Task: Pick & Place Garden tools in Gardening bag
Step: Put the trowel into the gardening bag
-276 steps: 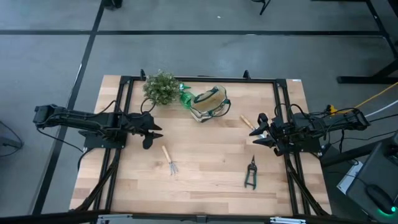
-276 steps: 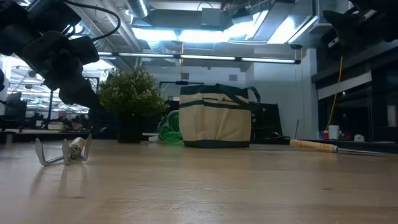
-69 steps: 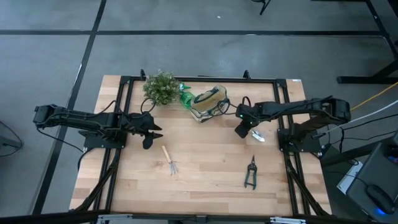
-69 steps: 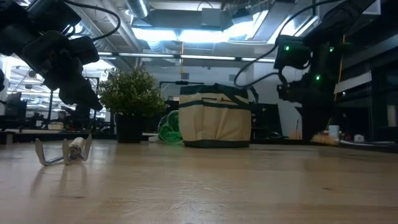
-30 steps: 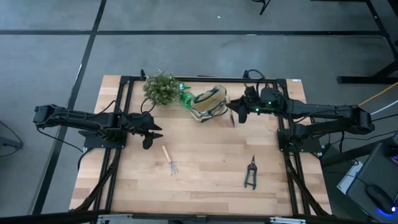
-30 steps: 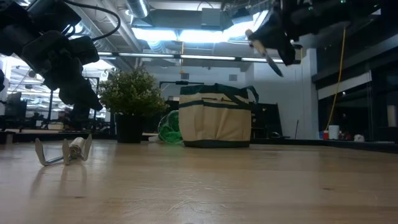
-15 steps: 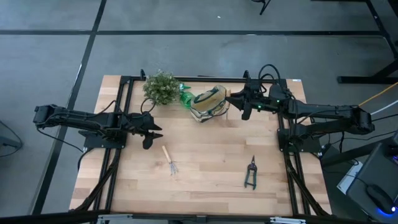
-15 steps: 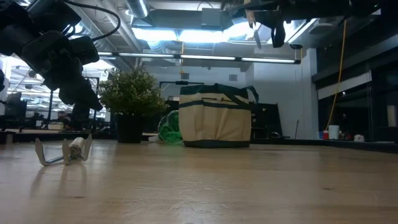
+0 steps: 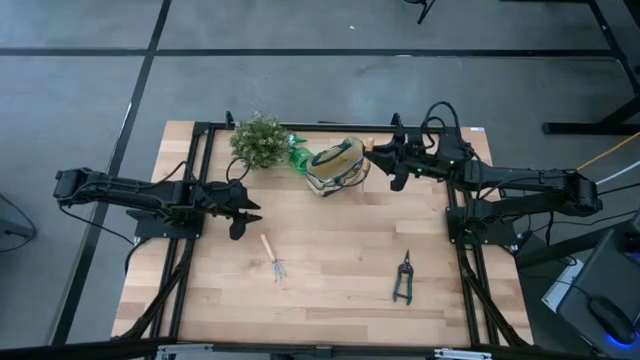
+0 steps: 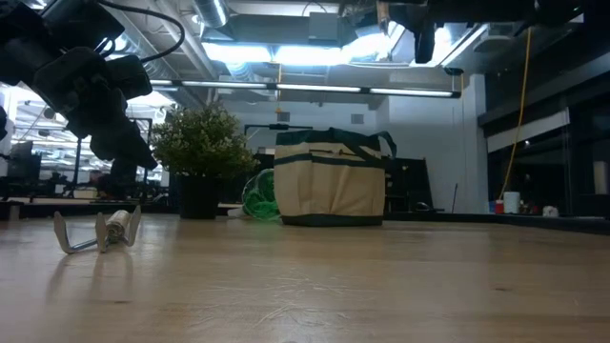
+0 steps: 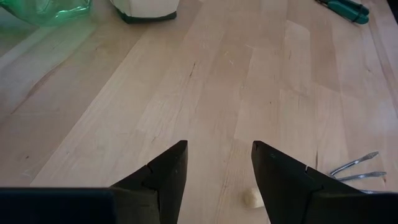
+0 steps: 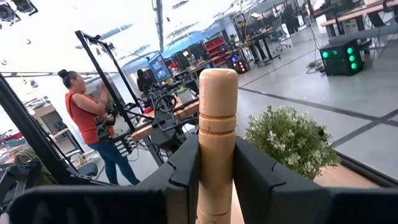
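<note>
My right gripper [image 9: 380,153] is raised just right of the beige gardening bag [image 9: 337,164] and is shut on the short wood-handled tool [image 12: 216,118]. My left gripper [image 11: 217,168] is open and empty at the table's left, above bare wood. The wood-handled mini rake [image 9: 273,257] lies flat on the table close to it; its tines [image 11: 356,172] show in the left wrist view. The black pruning shears [image 9: 403,279] lie flat at the near right. The green plastic tool [image 9: 300,157] lies between the bag and the potted plant [image 9: 258,140]. My right gripper pinches the tool's wooden handle [image 12: 216,163] between its two fingers, below the handle's rounded free end [image 12: 217,79], which sticks out past the fingertips. The fingers lie across the handle. The tool is lifted clear of the table; its other end is hidden behind the gripper.
The bag stands upright on the table [image 10: 329,186]. The plant [image 10: 198,143] stands left of it at the far edge. A black frame [image 9: 320,128] runs around the table. A person [image 12: 84,127] stands in the room beyond.
My right gripper has risen and gone toward the table's far edge beside the bag, carrying the wood-handled tool, which has turned with it. The left arm has kept still.
</note>
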